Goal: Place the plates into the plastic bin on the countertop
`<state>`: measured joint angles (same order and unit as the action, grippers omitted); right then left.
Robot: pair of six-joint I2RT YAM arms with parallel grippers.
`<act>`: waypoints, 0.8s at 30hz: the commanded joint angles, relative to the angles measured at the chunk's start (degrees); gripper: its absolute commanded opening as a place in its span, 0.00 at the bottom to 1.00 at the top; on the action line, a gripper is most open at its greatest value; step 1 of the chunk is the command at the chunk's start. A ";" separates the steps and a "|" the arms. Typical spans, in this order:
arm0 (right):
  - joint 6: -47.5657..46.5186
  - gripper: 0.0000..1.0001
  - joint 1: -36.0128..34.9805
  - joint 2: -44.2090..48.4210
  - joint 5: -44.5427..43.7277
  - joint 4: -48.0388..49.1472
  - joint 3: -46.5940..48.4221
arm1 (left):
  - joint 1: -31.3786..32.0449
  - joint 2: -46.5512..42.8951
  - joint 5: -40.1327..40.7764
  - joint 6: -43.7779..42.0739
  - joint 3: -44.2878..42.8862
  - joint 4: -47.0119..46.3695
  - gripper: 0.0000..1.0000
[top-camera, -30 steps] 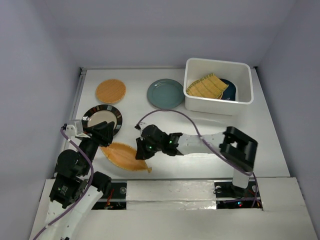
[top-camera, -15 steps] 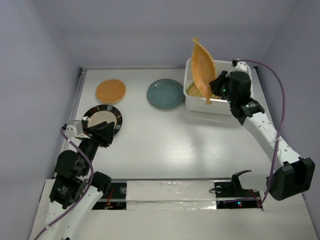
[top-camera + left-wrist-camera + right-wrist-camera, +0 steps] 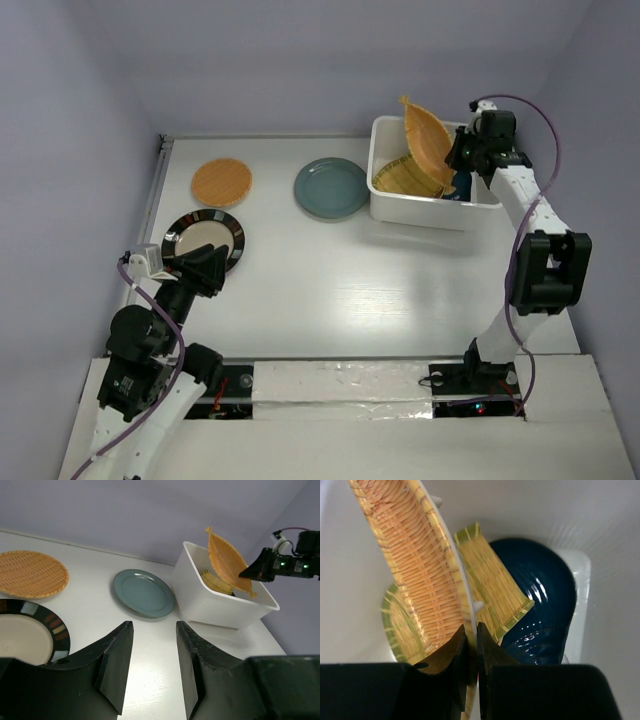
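Note:
My right gripper (image 3: 455, 160) is shut on the rim of the orange leaf-shaped plate (image 3: 428, 142), holding it on edge, tilted, inside the white plastic bin (image 3: 438, 212). In the right wrist view the fingers (image 3: 470, 645) pinch that plate's edge (image 3: 415, 555) above the ribbed yellow oblong plate (image 3: 495, 585), a round yellow plate (image 3: 395, 625) and the dark blue leaf plate (image 3: 540, 600). On the countertop (image 3: 350, 280) lie a round orange plate (image 3: 221, 182), a grey-teal plate (image 3: 331, 187) and a black-rimmed cream plate (image 3: 205, 239). My left gripper (image 3: 152, 630) is open and empty near the cream plate (image 3: 25, 635).
Pale lavender walls close the countertop at the back and both sides. The right arm (image 3: 525, 230) stretches along the right side to the bin. The bin also shows in the left wrist view (image 3: 220, 607) with the teal plate (image 3: 143, 592) left of it.
My right gripper has carried the orange leaf plate from the near left of the countertop up over the bin and lowered it into the bin. The left arm has barely moved.

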<state>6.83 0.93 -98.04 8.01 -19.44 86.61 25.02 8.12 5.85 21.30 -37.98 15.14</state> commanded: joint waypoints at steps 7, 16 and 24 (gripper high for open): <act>-10.08 0.00 0.13 -6.80 12.54 -7.53 5.76 | 0.20 -1.09 -1.01 -0.47 -1.13 -2.92 0.36; 0.37 0.68 0.13 -2.43 2.37 0.19 0.15 | 0.21 -0.83 -1.10 -0.38 -1.13 -2.92 0.36; 10.21 0.67 -2.14 14.17 1.20 6.95 -3.89 | 0.21 -0.04 -0.92 -0.38 -1.13 -2.83 0.36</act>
<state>12.03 0.78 -91.29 9.21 -19.92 84.27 25.04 7.68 5.39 21.30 -37.98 15.03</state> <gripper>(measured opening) 0.682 0.367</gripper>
